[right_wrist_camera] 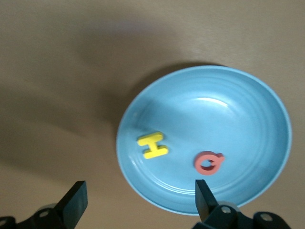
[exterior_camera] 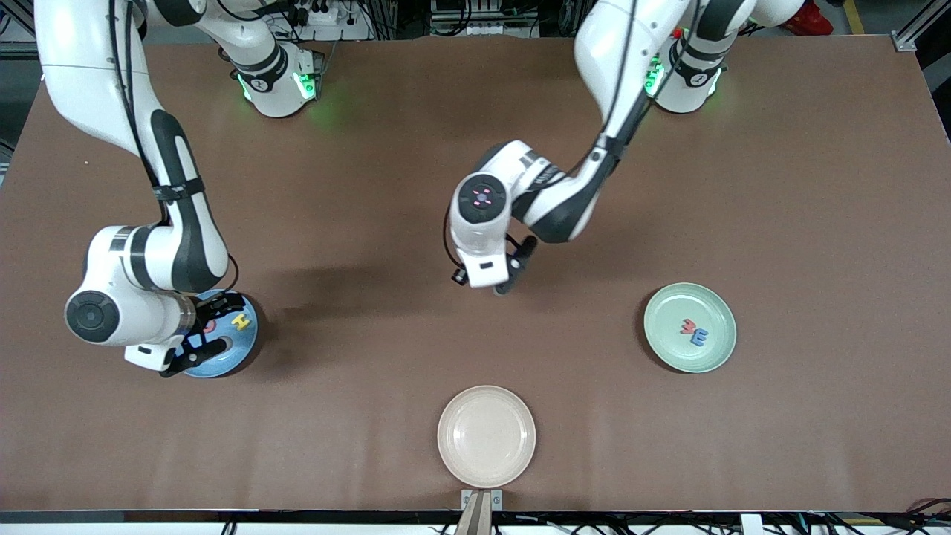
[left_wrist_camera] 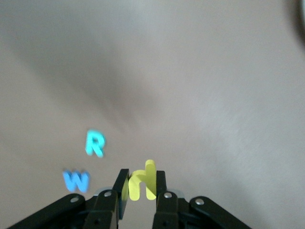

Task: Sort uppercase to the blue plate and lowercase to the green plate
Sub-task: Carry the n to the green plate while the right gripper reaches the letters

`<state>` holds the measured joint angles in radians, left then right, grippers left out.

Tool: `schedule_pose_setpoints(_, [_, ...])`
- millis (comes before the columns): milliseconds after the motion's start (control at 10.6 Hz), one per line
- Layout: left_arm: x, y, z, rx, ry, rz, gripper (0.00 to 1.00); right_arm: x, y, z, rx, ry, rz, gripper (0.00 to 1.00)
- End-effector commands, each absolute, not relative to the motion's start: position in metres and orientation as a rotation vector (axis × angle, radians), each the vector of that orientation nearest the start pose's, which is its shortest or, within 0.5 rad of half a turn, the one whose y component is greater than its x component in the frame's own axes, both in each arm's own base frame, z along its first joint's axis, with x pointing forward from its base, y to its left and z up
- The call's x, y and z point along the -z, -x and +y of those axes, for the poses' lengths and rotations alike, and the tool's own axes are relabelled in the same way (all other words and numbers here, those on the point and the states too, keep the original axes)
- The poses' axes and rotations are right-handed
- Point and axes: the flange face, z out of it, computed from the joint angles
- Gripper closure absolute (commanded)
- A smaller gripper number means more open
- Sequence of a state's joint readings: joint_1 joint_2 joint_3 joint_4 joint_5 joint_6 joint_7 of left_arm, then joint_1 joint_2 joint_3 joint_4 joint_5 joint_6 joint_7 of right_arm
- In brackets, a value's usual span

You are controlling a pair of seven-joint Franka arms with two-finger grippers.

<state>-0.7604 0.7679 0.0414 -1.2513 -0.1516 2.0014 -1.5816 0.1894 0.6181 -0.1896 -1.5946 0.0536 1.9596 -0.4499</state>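
Left wrist view: blurry R (left_wrist_camera: 95, 143), W (left_wrist_camera: 76, 181) beside gripped h (left_wrist_camera: 142, 180).

Toward the right arm's end of the table, blue plate (exterior_camera: 241, 349), holding capital H (exterior_camera: 239, 321) and Q (right_wrist_camera: 208, 162) just beside each other; toward the left arm's end, green plate (exterior_camera: 717, 349), holding w (exterior_camera: 688, 326) touching m (exterior_camera: 699, 336); between the two and nearest the front camera, cream plate (exterior_camera: 487, 436); on the bare table mid-way, R (left_wrist_camera: 95, 143) near W (left_wrist_camera: 76, 181).

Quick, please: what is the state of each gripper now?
Left gripper: closed on the yellow h.
Right gripper: open, empty, over the blue plate.
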Motion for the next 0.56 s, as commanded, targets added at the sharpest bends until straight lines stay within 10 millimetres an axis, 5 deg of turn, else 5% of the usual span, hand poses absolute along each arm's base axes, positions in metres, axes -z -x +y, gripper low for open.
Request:
schedule_pose_setpoints(0, [-0.351, -0.584, -0.440, -0.170, 2.942, -1.117, 1.00, -0.261, -0.659, 0.047, -0.428, 3.012, -0.631, 0.00])
schedule_pose_setpoints(470, [-0.376, -0.630, -0.286, -0.202, 2.942, -0.378, 1.00, -0.273, -0.628, 0.184, -0.430, 3.089, -0.488, 0.00])
